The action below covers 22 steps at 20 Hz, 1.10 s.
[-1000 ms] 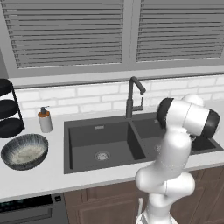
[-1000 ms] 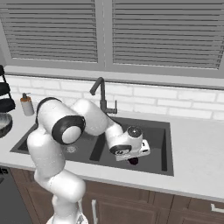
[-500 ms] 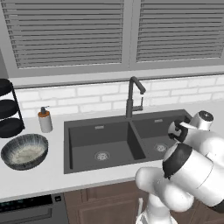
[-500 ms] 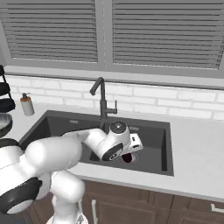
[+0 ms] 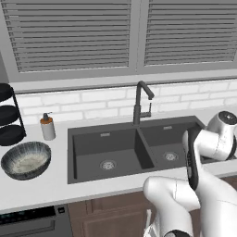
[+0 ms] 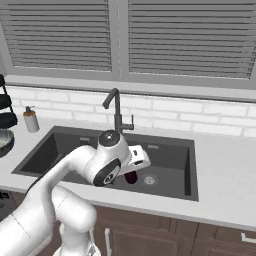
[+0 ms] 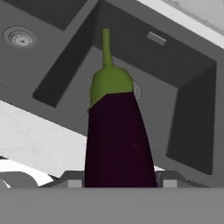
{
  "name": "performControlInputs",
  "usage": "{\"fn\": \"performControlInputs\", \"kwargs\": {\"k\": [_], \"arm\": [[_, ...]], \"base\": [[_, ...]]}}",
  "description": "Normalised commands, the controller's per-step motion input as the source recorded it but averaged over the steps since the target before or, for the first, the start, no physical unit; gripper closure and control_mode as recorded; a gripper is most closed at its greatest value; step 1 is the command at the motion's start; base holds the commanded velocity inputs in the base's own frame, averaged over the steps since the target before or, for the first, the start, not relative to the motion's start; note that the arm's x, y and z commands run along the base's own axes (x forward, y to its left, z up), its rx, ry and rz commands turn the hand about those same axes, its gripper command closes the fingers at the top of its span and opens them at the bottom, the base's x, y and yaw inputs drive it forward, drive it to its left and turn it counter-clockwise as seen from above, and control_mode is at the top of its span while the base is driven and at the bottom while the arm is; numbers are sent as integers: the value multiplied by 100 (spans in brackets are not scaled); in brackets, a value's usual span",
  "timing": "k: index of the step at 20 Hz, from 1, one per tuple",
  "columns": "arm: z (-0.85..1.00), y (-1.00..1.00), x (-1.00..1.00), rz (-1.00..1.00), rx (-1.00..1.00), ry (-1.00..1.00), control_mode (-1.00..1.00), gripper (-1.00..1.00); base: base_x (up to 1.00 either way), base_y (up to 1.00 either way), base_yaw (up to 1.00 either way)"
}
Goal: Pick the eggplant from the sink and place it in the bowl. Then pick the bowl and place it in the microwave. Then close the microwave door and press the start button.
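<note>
The claw [image 7: 119, 181] pinches the eggplant [image 7: 118, 140] above the sink [image 7: 183, 83]; far to its left, the bowl [image 5: 26, 160] sits holding nothing on the tabletop [image 5: 37, 190]

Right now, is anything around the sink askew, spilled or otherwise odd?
Nothing stands out. The eggplant sits lengthwise in the gripper above the sink's right basin, stem pointing away from the hand. The bowl rests upright on the counter left of the sink. No spill or damage shows.
</note>
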Motion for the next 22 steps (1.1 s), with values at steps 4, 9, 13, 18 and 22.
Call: {"fn": "performControlInputs", "kwargs": {"k": [4, 9, 13, 18, 22], "arm": [[96, 55, -85, 3, 0, 0, -100, 100], [48, 93, -66, 4, -1, 0, -100, 100], [31, 100, -42, 0, 0, 0, -100, 100], [7, 89, -40, 2, 0, 1, -100, 100], [-10, 68, -59, 12, 0, -1, -100, 100]], "base": [[0, 0, 0], [0, 0, 0], [0, 0, 0], [0, 0, 0], [0, 0, 0]]}}
